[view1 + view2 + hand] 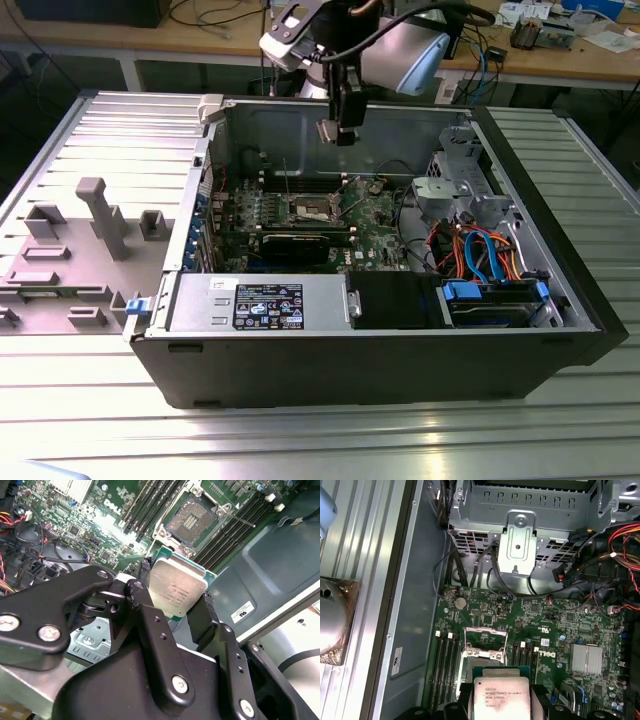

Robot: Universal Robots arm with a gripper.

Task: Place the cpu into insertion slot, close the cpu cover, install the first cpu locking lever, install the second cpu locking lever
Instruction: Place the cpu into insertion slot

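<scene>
Exterior view first: we see one open computer case [350, 372] lying on its side. Inside it is one green motherboard [372, 214] carrying the insertion slot [312, 208], which is the landmark we place everything else by. The one gripper [336, 137] hangs above the insertion slot, near the level of the case's open rim and well apart from the slot. In the second wrist view we count two black fingers [150, 624], drawn in narrow so that they pinch the one cpu [177, 587] by two opposite edges. The cpu is therefore up in the gripper's hold, above the insertion slot and touching neither the slot nor the motherboard. It is a small flat square. Its dull silver-grey metal top bears a few lines of fine print, and a thin green border of its own board shows around the metal. In both wrist views that metal top faces the camera. Two banks of long black memory slots [449, 665] flank the insertion slot, one on each of two opposite sides. The slot itself is a single small square socket with a shiny pin field, lying bare inside a silver metal rim. We also count two thin metal locking levers [239, 519]. One sticks out from the insertion slot's rim and crosses over one of the memory banks.
</scene>
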